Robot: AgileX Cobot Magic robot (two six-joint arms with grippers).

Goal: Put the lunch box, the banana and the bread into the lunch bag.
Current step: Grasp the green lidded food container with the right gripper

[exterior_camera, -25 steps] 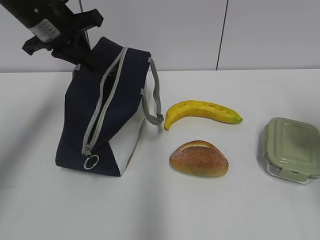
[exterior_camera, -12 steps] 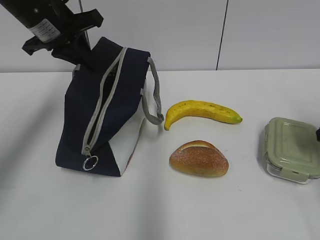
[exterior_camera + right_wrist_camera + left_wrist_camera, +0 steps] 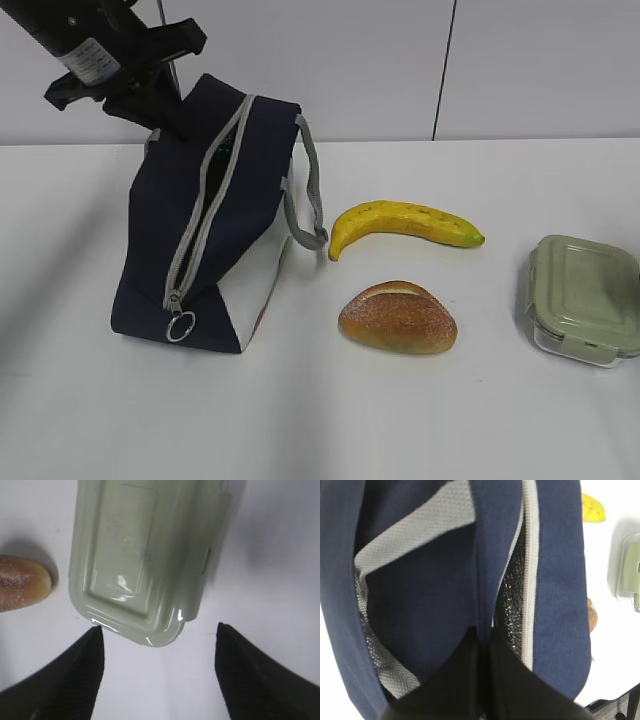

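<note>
The navy lunch bag (image 3: 200, 230) stands on the white table at the left, its grey zipper open and the ring pull (image 3: 181, 326) at its near end. My left gripper (image 3: 165, 120) is shut on the bag's fabric at the far top edge of the opening; the left wrist view shows the gripper (image 3: 484, 640) pinching the fabric beside the silver lining (image 3: 512, 600). The banana (image 3: 405, 222) and the bread (image 3: 398, 318) lie to the right of the bag. The lunch box (image 3: 583, 297) sits at the far right. My right gripper (image 3: 157, 630) hangs open above the near end of the lunch box (image 3: 145, 555), apart from it.
The bag's grey handle (image 3: 305, 190) hangs toward the banana. The bread's end (image 3: 22, 582) shows left of the lunch box in the right wrist view. A white wall with a dark vertical seam (image 3: 445, 70) stands behind the table.
A dark bit of the right arm showed at the right edge half a second ago and is now only a thin sliver in the exterior view. The bag and left gripper have not moved.
</note>
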